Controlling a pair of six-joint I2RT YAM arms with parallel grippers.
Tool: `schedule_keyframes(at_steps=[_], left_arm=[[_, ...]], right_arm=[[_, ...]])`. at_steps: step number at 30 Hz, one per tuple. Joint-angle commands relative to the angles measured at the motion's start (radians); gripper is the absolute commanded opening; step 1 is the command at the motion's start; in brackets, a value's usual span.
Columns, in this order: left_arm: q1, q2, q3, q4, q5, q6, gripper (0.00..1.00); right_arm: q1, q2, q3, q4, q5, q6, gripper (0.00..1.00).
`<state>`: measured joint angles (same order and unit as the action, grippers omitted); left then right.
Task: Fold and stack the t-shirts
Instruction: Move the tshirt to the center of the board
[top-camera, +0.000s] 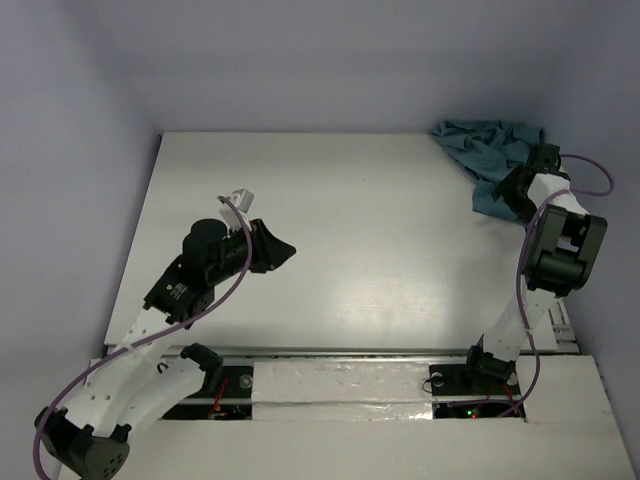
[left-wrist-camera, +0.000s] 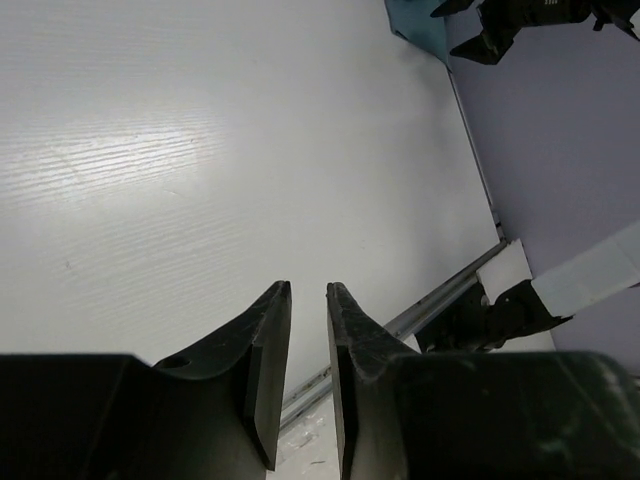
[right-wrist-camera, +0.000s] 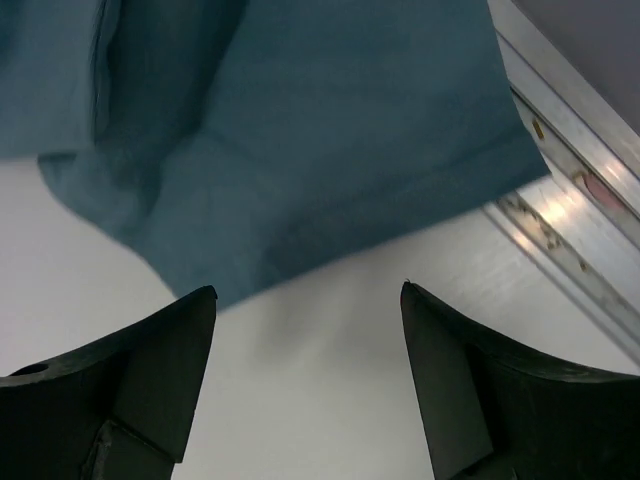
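Observation:
A teal t-shirt (top-camera: 482, 148) lies crumpled in the table's back right corner, one flap trailing toward the near side. In the right wrist view its hem edge (right-wrist-camera: 330, 150) fills the upper part of the picture. My right gripper (top-camera: 506, 195) hovers at that flap; its jaws (right-wrist-camera: 308, 290) stand wide open over bare table just short of the cloth's edge, with nothing between them. My left gripper (top-camera: 285, 250) hangs over the left middle of the table, far from the shirt. Its fingers (left-wrist-camera: 308, 287) are a narrow gap apart and hold nothing. A corner of the t-shirt (left-wrist-camera: 420, 25) shows at the top of the left wrist view.
The white table (top-camera: 350, 220) is boxed in by grey walls at the back and both sides. An aluminium rail (right-wrist-camera: 565, 150) runs along the table's right edge beside the shirt. Another rail (left-wrist-camera: 440, 300) and the right arm's base (left-wrist-camera: 490, 315) sit at the near edge.

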<state>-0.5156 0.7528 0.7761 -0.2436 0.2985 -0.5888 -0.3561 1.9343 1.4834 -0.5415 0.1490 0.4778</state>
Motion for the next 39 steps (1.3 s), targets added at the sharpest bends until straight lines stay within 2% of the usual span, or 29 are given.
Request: schedule_keyframes(at_steps=[1, 5, 6, 7, 9, 10, 12, 13, 14, 18, 20, 22, 23, 24, 25, 26, 27, 28, 29, 30, 31, 33, 34, 36, 37, 39], left_arm=[[-0.004, 0.002, 0.003, 0.007, -0.013, 0.000, 0.19], [-0.004, 0.008, 0.029, -0.025, -0.042, 0.003, 0.19], [-0.004, 0.013, 0.034, -0.039, -0.048, 0.007, 0.20], [-0.004, 0.016, 0.040, -0.045, -0.053, 0.012, 0.20], [-0.004, 0.025, 0.069, -0.074, -0.087, 0.029, 0.20], [-0.004, 0.028, 0.078, -0.080, -0.097, 0.035, 0.20], [-0.004, 0.033, 0.109, -0.101, -0.124, 0.047, 0.20], [-0.004, 0.039, 0.120, -0.106, -0.131, 0.059, 0.20], [-0.004, 0.039, 0.135, -0.108, -0.145, 0.067, 0.20], [-0.004, 0.066, 0.198, -0.143, -0.211, 0.118, 0.20], [-0.004, 0.083, 0.239, -0.167, -0.257, 0.159, 0.21], [-0.004, 0.114, 0.322, -0.212, -0.370, 0.181, 0.23], [0.008, 0.123, 0.348, -0.224, -0.406, 0.191, 0.24], [0.008, 0.131, 0.400, -0.241, -0.459, 0.213, 0.24], [0.029, 0.141, 0.425, -0.244, -0.482, 0.218, 0.26], [0.029, 0.145, 0.443, -0.247, -0.502, 0.221, 0.27], [0.043, 0.145, 0.466, -0.246, -0.512, 0.222, 0.28], [0.043, 0.145, 0.471, -0.246, -0.515, 0.221, 0.30], [0.052, 0.141, 0.469, -0.246, -0.516, 0.216, 0.31], [0.052, 0.137, 0.453, -0.246, -0.516, 0.208, 0.32], [0.052, 0.135, 0.443, -0.246, -0.516, 0.202, 0.32], [0.074, 0.129, 0.422, -0.255, -0.501, 0.192, 0.33], [0.074, 0.128, 0.414, -0.256, -0.498, 0.185, 0.34], [0.074, 0.134, 0.391, -0.252, -0.492, 0.181, 0.37], [0.074, 0.138, 0.385, -0.252, -0.489, 0.179, 0.39], [0.086, 0.152, 0.362, -0.249, -0.492, 0.179, 0.39]], right_arm=[[-0.014, 0.087, 0.104, 0.066, -0.026, -0.022, 0.80], [-0.014, 0.201, 0.193, 0.051, -0.052, -0.001, 0.75], [-0.014, 0.251, 0.221, 0.031, -0.055, 0.004, 0.72], [-0.014, 0.271, 0.242, 0.014, -0.060, 0.011, 0.63], [-0.001, 0.290, 0.250, 0.014, -0.091, 0.009, 0.59], [-0.001, 0.293, 0.244, 0.026, -0.097, -0.002, 0.40], [0.028, 0.293, 0.232, 0.031, -0.124, -0.005, 0.29], [0.037, 0.281, 0.224, 0.044, -0.130, -0.013, 0.13], [0.048, 0.269, 0.218, 0.044, -0.129, -0.013, 0.00], [0.153, 0.129, 0.166, 0.084, -0.141, -0.021, 0.00], [0.270, 0.042, 0.129, 0.100, -0.182, 0.004, 0.00], [0.374, -0.081, 0.136, 0.092, -0.258, 0.077, 0.00], [0.490, -0.109, 0.150, 0.077, -0.267, 0.108, 0.00], [0.550, -0.142, 0.166, 0.077, -0.314, 0.140, 0.00], [0.612, -0.146, 0.211, 0.074, -0.327, 0.204, 0.00], [0.723, -0.141, 0.231, 0.077, -0.330, 0.237, 0.00], [0.770, -0.103, 0.250, 0.086, -0.360, 0.267, 0.00], [0.810, -0.071, 0.274, 0.066, -0.379, 0.327, 0.03], [0.850, -0.037, 0.323, 0.063, -0.390, 0.341, 0.11], [0.921, -0.002, 0.348, 0.063, -0.428, 0.341, 0.23], [0.948, 0.070, 0.385, 0.017, -0.455, 0.317, 0.39], [0.982, 0.112, 0.501, -0.062, -0.441, 0.274, 0.46], [0.991, 0.104, 0.496, -0.080, -0.404, 0.254, 0.65], [0.991, -0.007, 0.378, -0.029, -0.324, 0.211, 0.84], [0.956, -0.047, 0.342, -0.028, -0.301, 0.202, 0.91], [0.921, -0.151, 0.261, -0.040, -0.263, 0.173, 0.91]])
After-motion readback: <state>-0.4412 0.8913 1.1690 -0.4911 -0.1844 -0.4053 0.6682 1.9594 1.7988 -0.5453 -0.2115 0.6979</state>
